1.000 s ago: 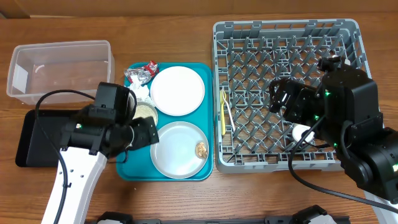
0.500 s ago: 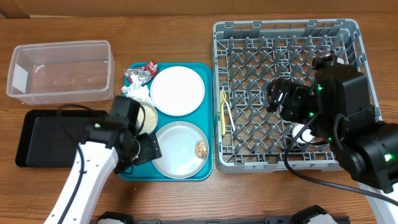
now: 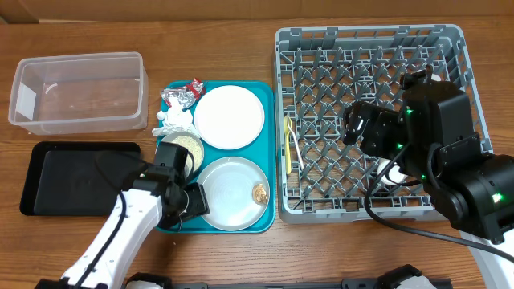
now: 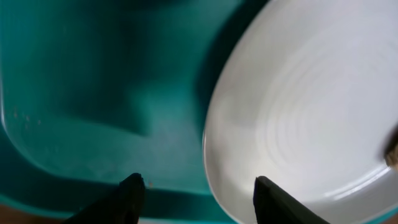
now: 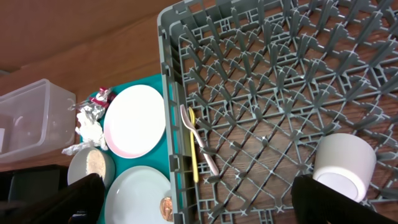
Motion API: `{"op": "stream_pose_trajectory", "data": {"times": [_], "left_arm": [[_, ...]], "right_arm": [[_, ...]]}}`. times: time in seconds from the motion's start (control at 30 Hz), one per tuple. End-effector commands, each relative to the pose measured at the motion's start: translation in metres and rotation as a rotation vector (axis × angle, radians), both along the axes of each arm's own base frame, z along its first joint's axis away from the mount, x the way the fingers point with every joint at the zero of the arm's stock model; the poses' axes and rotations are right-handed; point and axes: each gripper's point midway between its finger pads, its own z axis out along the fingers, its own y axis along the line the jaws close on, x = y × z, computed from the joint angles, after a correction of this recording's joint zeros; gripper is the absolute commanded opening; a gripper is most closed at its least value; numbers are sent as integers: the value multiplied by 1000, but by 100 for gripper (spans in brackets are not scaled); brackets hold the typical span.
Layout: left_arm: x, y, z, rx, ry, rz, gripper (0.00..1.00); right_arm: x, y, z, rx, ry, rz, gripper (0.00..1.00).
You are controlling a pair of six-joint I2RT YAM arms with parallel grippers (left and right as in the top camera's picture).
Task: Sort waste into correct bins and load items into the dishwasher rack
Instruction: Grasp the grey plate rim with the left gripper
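Low on the teal tray (image 4: 62, 74), left gripper (image 4: 199, 182) spread wide astride the rim of one greyish-white plate (image 4: 298, 112), beside one pink plate (image 3: 229, 117) and one bowl (image 3: 189, 144); right of that tray, right gripper (image 5: 199, 193) parted wide above one cup (image 5: 345, 162), one spoon (image 5: 194, 162), one fork (image 5: 205, 155).

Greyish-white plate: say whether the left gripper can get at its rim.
Probably yes: the left gripper hangs open astride the rim of the greyish-white plate, with nothing between them and only bare teal tray beside it.

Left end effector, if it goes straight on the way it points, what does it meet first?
Likely the rim of the greyish-white plate on the teal tray; the open left end effector straddles that edge, though depth is unclear.
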Motion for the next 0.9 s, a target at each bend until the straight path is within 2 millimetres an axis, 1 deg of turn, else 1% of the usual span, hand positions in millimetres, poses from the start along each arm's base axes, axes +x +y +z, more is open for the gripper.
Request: {"op": "stream_pose_trajectory", "data": {"times": [0.0,0.1,0.17,0.23,0.33,0.4,0.43,0.57,0.63,0.7,0.87], "left_arm": [[1,4,-12,39,23,-9,53],[1,4,-21,42,52,3,49],[0,1,-26,32,72,4,41],[0,1,-30,30,83,5,32],[-1,1,-31,32,91,7,14],[-1,1,-30,32,94,8,6],[-1,1,-30,32,95,8,4],[0,1,-26,33,98,10,4],[1,1,-18,33,98,11,4],[6,0,-3,31,86,2,4],[10,0,46,29,41,0,4]], "right_arm": [[0,-3,6,1,-14,-6,100],[-1,-3,5,-1,-8,-6,100],[-2,-3,4,-3,-4,-6,100],[-2,-3,4,-3,-4,-6,100],[-2,-3,4,-3,-4,-6,100],[-2,-3,4,-3,-4,-6,100],[-1,-3,4,-3,-5,-6,100],[-1,-3,4,-4,-7,-7,100],[-1,-4,4,-5,-7,-8,100],[-1,-4,4,-5,-7,-8,100],[0,-3,5,-4,-10,-8,100]]}}
